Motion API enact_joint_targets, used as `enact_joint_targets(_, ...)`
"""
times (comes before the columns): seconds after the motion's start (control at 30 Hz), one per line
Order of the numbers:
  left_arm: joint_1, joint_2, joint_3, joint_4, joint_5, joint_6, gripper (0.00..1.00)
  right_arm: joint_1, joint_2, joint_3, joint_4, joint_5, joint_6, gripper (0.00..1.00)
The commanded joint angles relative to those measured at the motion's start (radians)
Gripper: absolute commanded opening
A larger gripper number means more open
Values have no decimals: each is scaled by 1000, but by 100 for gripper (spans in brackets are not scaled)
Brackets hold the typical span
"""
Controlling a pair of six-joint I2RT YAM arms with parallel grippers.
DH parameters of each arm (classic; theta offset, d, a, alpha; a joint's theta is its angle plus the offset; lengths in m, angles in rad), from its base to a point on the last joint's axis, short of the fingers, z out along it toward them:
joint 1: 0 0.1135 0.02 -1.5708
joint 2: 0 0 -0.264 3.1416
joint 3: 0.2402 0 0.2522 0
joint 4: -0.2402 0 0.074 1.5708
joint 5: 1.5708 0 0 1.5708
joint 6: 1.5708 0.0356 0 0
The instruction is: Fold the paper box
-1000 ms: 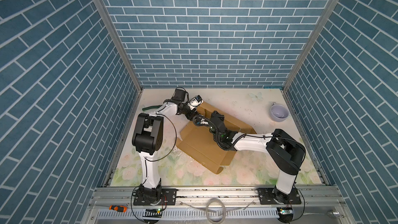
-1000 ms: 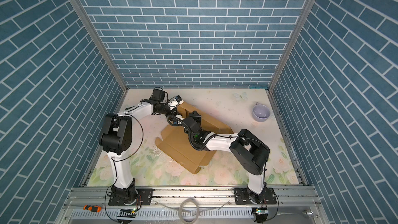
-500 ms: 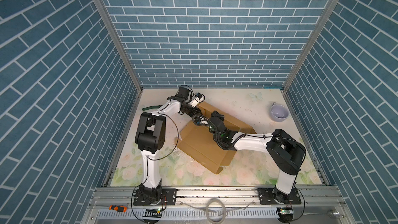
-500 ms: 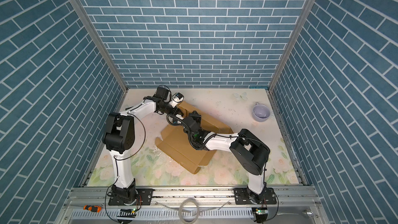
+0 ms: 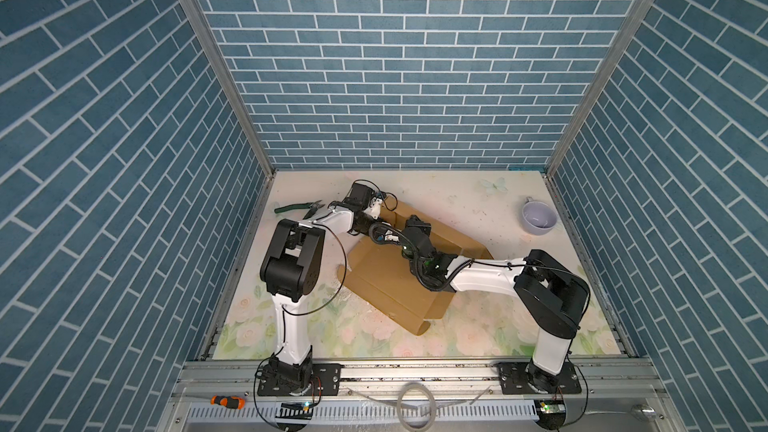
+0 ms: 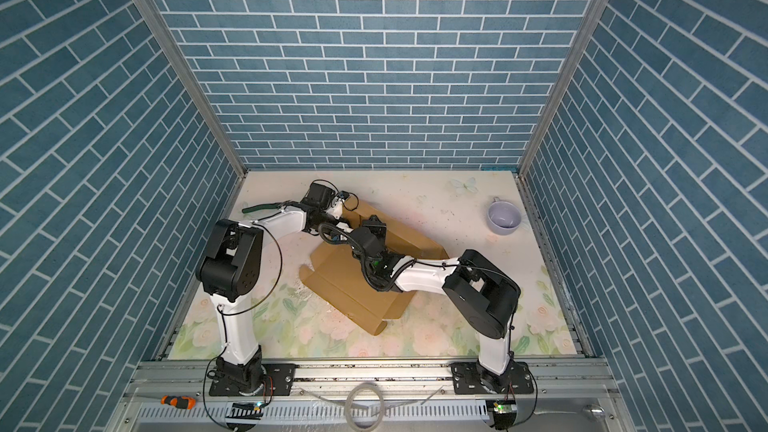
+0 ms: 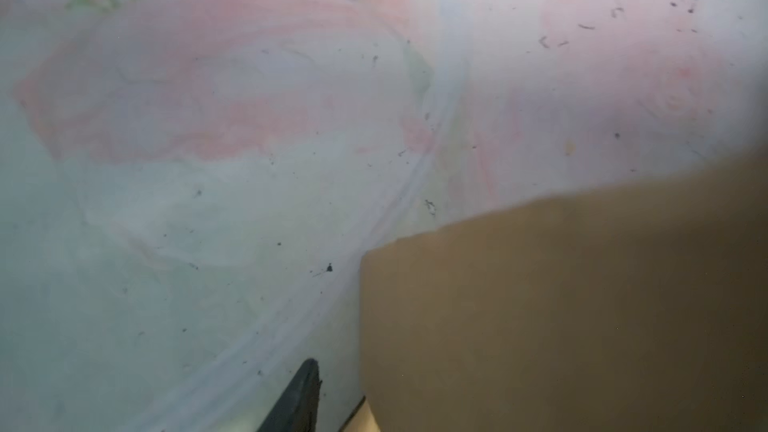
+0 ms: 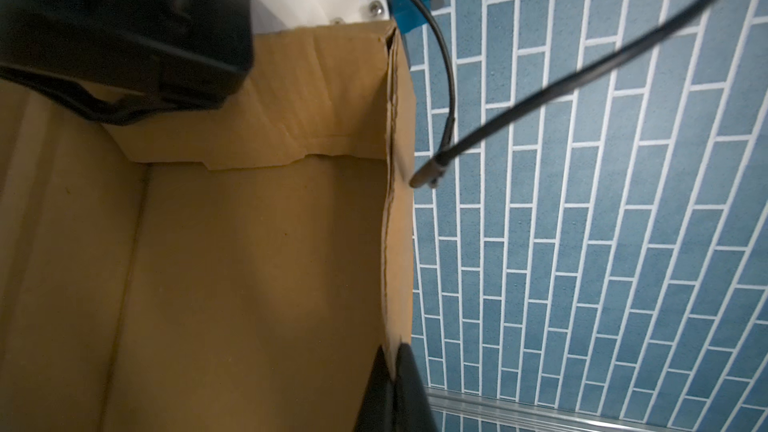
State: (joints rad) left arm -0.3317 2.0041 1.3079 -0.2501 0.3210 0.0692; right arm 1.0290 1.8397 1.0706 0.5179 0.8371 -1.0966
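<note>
Looking at the paper box [image 5: 386, 284] mid-table on the floral mat [image 5: 457, 342], partly folded, with raised far walls and flat near panels. Clamped at one raised wall by the right gripper [image 8: 392, 384], pressed tight on the cardboard edge. Can't tell for the left gripper [image 5: 368, 227]: down at the box's far-left corner, with only one finger [image 7: 299, 401] visible, just beside a flap. Also seeing a lavender cup [image 5: 539, 216] far right and green pliers [image 5: 293, 207] far left.

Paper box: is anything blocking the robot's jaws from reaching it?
Nothing visible does. The right gripper has its jaws shut on the paper box wall, and the left gripper sits right beside one of its flaps, with no object between.
</note>
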Motion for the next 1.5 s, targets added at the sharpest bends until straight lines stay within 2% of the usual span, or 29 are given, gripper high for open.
enact_joint_targets(0.0,-16,-34,-52,151,-33,-41,47,14,-2,-9,-65,-54,42,0)
enact_joint_targets(0.23,-16,-51,-169,429,-39,-148,48,13,5,-1,-65,-54,38,0)
enact_joint_targets(0.4,-15,-51,-194,499,-24,-201,47,14,6,-3,-65,-54,35,0)
enact_joint_targets(0.47,-15,-51,-196,508,-51,-223,43,14,8,-3,-66,-53,37,0)
enact_joint_targets(0.57,-16,-58,-225,563,-75,-269,25,14,10,-2,-65,-51,36,0)
enact_joint_targets(0.63,-18,-67,-240,588,-88,-275,21,14,9,-1,-66,-50,36,0)
enact_joint_targets(0.73,-17,-74,-243,593,-84,-264,23,14,6,-4,-67,-53,36,0)
enact_joint_targets(0.87,-16,-77,-217,559,-84,-242,38,14,10,-3,-67,-52,37,0)
enact_joint_targets(0.97,-5,-82,-198,550,-92,-244,39,13,12,-3,-67,-54,37,0)
enact_joint_targets(1.03,-3,-75,-190,560,-85,-246,26,14,15,-1,-67,-54,38,0)
enact_joint_targets(1.1,-14,-70,-193,571,-104,-256,5,14,19,3,-66,-53,38,0)
enact_joint_targets(1.13,-20,-70,-200,580,-119,-258,0,14,20,3,-65,-53,38,0)
enact_joint_targets(1.3,-27,-76,-227,598,-160,-274,2,13,18,5,-65,-54,37,0)
enact_joint_targets(1.37,-27,-83,-219,585,-161,-269,6,14,20,5,-65,-56,37,0)
enact_joint_targets(1.47,-27,-94,-207,570,-165,-266,18,13,22,8,-64,-55,35,0)
